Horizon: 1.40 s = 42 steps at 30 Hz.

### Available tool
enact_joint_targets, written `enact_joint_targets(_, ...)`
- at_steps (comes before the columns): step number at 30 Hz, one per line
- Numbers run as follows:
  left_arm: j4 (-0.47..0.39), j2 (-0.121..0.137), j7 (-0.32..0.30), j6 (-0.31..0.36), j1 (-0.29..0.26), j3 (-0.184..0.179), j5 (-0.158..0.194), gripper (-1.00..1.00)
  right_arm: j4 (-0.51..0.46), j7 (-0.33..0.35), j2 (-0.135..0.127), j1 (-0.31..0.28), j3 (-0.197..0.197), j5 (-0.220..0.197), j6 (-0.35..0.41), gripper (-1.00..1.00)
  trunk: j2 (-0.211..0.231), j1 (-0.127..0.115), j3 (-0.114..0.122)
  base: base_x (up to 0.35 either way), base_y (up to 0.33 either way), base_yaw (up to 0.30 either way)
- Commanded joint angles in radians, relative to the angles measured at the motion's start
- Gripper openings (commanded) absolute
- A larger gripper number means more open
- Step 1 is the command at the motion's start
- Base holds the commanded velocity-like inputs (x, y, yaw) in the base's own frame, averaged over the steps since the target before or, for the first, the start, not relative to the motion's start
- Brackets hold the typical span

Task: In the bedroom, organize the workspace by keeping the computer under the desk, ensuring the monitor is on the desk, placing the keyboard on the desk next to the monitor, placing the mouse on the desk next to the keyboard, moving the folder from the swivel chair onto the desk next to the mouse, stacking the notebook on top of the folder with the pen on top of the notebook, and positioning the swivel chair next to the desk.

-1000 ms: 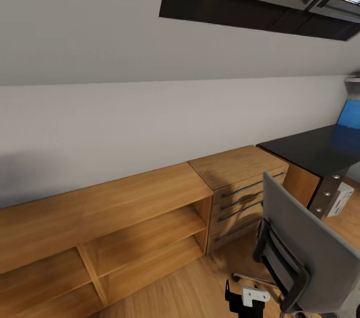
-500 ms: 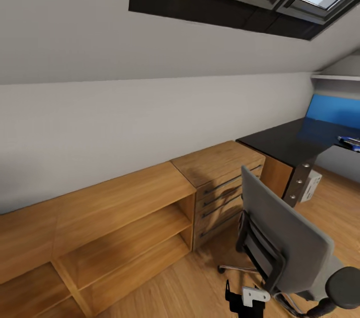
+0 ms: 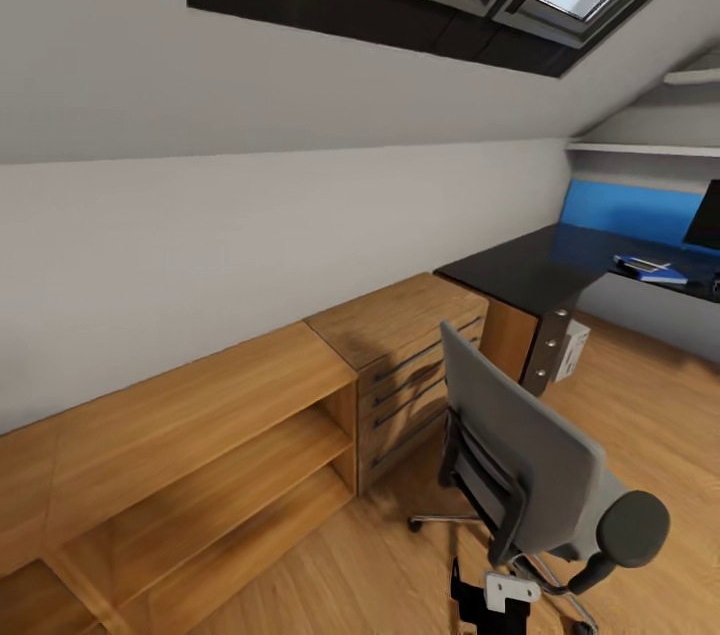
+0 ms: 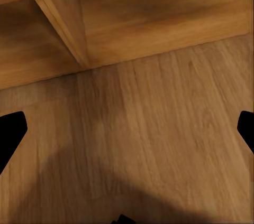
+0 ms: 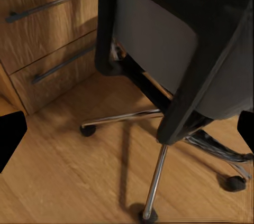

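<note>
The grey padded swivel chair [image 3: 535, 475] on chrome castors stands near the black-topped desk [image 3: 545, 273], likely rolling freely if pushed at its stiff backrest; both grippers' fingers are spread, holding nothing.

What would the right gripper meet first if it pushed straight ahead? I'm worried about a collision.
Probably the swivel chair: its grey back and black frame sit dead ahead of the right gripper, though depth is unclear.
</note>
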Motion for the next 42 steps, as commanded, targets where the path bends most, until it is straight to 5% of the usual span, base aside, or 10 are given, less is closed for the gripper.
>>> enact_joint_targets(1,-0.002,0.001,0.008,-0.002,-0.001,-0.009,0.005,1.00,0.001,-0.002,0.001,-0.001,0.009,-0.010,-0.003,1.00,-0.001,0.000,-0.002,0.000,0.000,-0.261)
enact_joint_targets(16,-0.002,0.001,0.008,-0.002,-0.001,-0.009,0.005,1.00,0.002,-0.001,0.001,-0.001,0.014,-0.005,0.000,1.00,-0.001,0.000,-0.014,0.000,0.010,-0.262)
enact_joint_targets(42,-0.002,0.001,0.008,-0.002,-0.001,-0.007,0.005,1.00,0.002,0.000,0.001,-0.001,0.013,-0.003,0.000,1.00,-0.001,0.000,-0.027,0.014,0.209,-0.271)
